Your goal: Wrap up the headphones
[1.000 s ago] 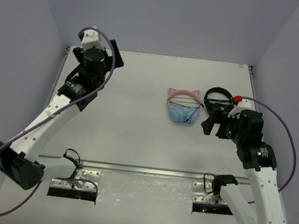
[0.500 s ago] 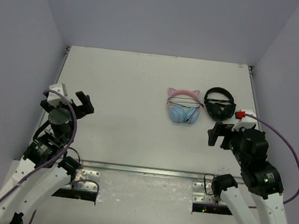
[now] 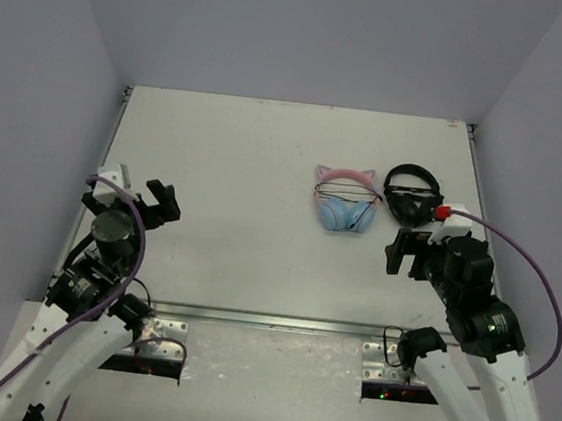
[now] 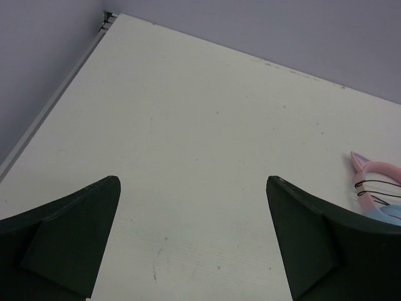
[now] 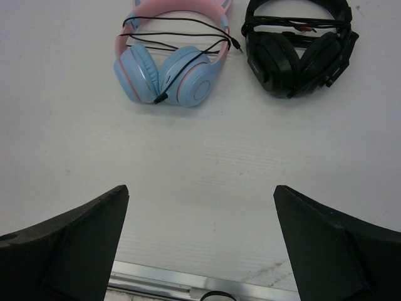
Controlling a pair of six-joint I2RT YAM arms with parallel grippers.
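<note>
The headphones (image 3: 343,199) lie flat on the white table, right of centre: pink cat-ear headband, light blue earcups, thin black cable looped across them. The right wrist view has these headphones (image 5: 172,63) at its top, and the left wrist view catches only an ear and part of the band and of a blue earcup of the headphones (image 4: 376,182) at its right edge. My right gripper (image 3: 413,247) hovers near and to the right of them, open, with bare table between the jaws of the right gripper (image 5: 200,188). My left gripper (image 3: 134,195) is far off by the left edge, and the left gripper (image 4: 192,182) is open and holds nothing.
All-black headphones (image 3: 410,194) lie just right of the pink pair, and those black headphones (image 5: 297,53) nearly touch it. A metal rail (image 3: 279,321) runs along the near table edge. Grey walls close the table's left, back and right sides.
My left arm has swung from the far left of the table back to the near left. My right gripper has barely moved. Both stayed open.
</note>
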